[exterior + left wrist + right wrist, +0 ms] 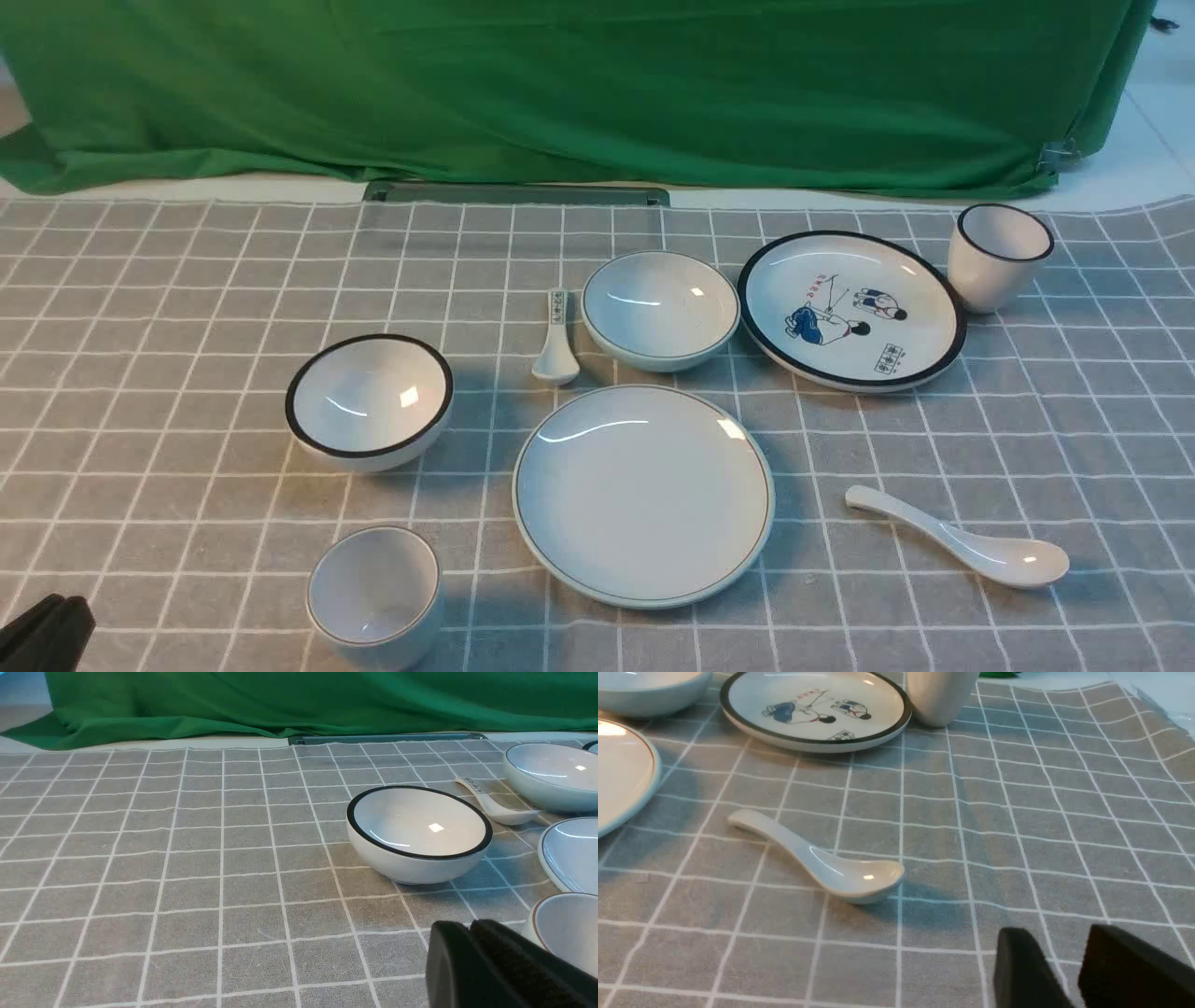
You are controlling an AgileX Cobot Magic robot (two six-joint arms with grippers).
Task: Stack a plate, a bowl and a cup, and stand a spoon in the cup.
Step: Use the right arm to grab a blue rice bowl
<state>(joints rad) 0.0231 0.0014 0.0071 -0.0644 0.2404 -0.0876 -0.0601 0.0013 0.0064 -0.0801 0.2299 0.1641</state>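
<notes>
The plain white plate (642, 493) lies flat at the front centre of the checked cloth. Behind it sits the pale bowl (660, 310) with a thin rim line. The short cup (374, 595) stands at the front left, its edge also showing in the left wrist view (567, 928). To the right of the plate lies the long white spoon (962, 540), handle toward the plate; the right wrist view shows the spoon (822, 861) too. My left gripper (469, 926) is shut and empty, left of the cup. My right gripper (1057, 938) is open and empty, short of the spoon.
A black-rimmed bowl (370, 399) sits left of the plate. A small printed-handle spoon (555, 341) lies beside the pale bowl. The cartoon plate (851, 308) and a taller black-rimmed cup (999, 256) are at the back right. Green cloth (560, 84) hangs behind.
</notes>
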